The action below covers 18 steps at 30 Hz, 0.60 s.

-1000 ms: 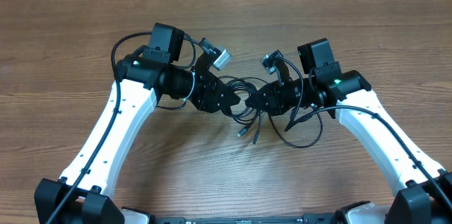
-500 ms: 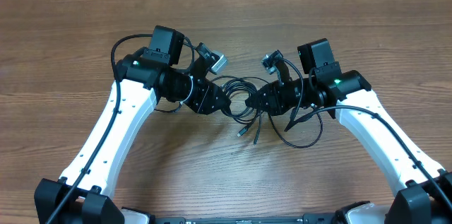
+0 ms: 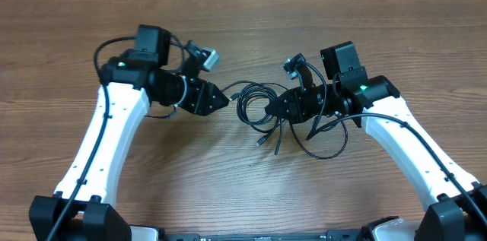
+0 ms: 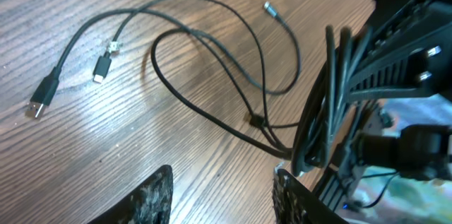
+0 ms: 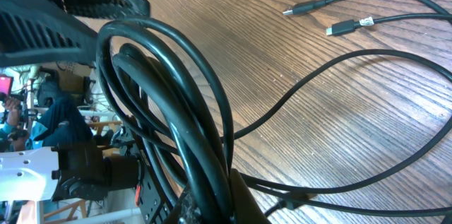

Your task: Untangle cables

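Overhead view. The cables (image 3: 257,112) hang coiled above the middle of the surface (image 3: 243,195). The right end effector (image 3: 278,109) is clenched on the coil's right side, and loose plug ends trail off beside it. The left end effector (image 3: 224,98) is released just left of the coil and apart from it, its fingers (image 4: 157,197) spread over bare wood.

Overhead view: the fingertips of the right gripper (image 3: 283,109) are hidden among the cables (image 3: 255,104), and the plugs (image 3: 260,142) are too small to identify. Left wrist view: the bottom edge cuts off the fingers (image 4: 155,196) of the left gripper (image 4: 222,174). Right wrist view: the nearest cable loops are blurred.
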Each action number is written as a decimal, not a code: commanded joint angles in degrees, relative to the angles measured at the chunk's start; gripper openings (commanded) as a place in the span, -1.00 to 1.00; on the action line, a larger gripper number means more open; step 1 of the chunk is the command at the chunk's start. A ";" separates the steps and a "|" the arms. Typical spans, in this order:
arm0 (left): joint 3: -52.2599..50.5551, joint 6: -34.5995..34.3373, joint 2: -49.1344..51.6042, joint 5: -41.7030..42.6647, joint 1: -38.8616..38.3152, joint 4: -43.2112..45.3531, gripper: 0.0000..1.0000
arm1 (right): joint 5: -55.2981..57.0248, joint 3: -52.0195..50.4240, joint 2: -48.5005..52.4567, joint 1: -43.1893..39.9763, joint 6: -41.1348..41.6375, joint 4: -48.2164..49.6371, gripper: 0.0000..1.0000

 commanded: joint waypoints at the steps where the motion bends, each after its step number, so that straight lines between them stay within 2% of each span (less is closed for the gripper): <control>1: 0.09 0.92 0.20 8.70 0.61 1.01 -0.12 | 0.09 0.39 -0.31 -0.09 0.59 0.22 -0.92; 3: 0.09 0.92 0.20 12.24 -0.85 2.38 -0.19 | 0.09 0.39 -0.33 -0.09 0.81 0.20 -0.92; 9: 0.09 1.11 0.20 12.52 -4.02 3.61 -0.29 | 0.13 0.39 -0.33 -0.09 1.22 0.22 -0.92; 14: 0.09 1.07 0.20 12.55 -4.79 4.26 -0.63 | 0.11 0.39 -0.31 -0.09 1.25 0.22 -0.92; 18: 0.09 1.07 0.20 12.52 -5.14 4.81 -0.67 | 0.13 0.39 -0.33 -0.09 1.66 0.22 -0.92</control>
